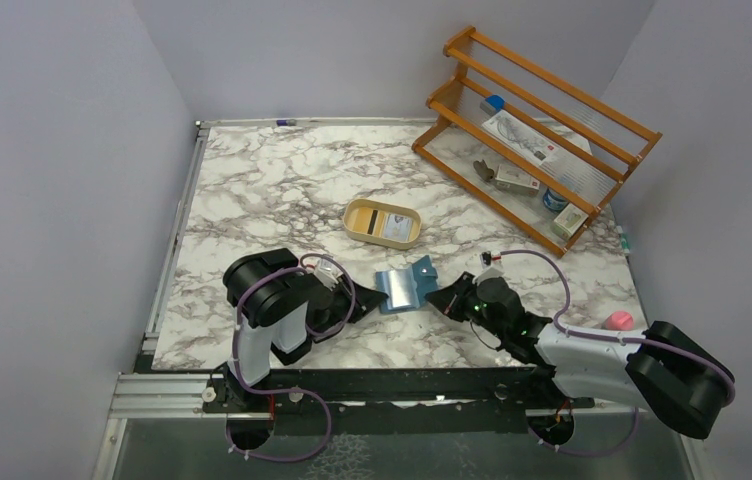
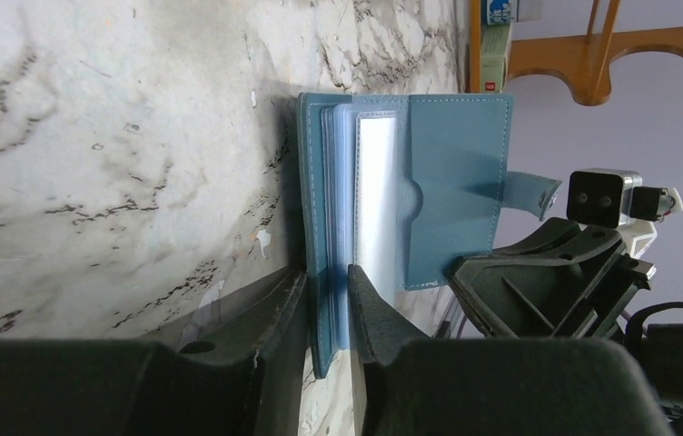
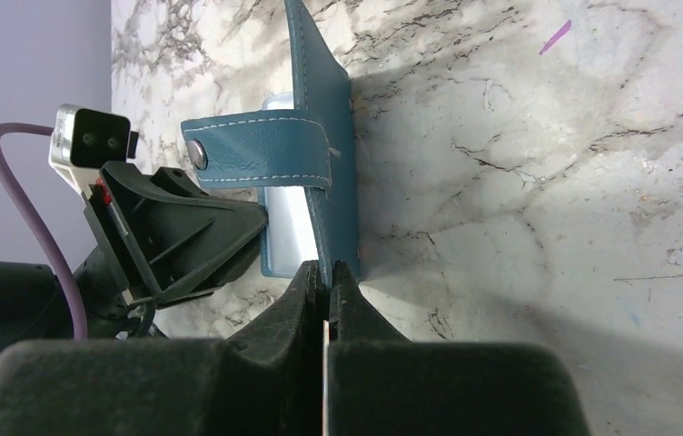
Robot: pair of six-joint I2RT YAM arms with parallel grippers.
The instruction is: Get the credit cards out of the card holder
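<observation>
Wallet [image 1: 404, 285] stands open, held from both sides: my left gripper [image 2: 329, 277] clamps its left cover, my right gripper [image 3: 327, 268] pinches its right cover.

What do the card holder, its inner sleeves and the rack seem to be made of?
The card holder looks like leather or imitation leather, teal and matte, with fine grain and pale stitching along the edges. Its inner sleeves look like thin clear plastic, slightly glossy and stacked like pages. The rack looks like varnished wood: orange-brown, smooth rails.
</observation>
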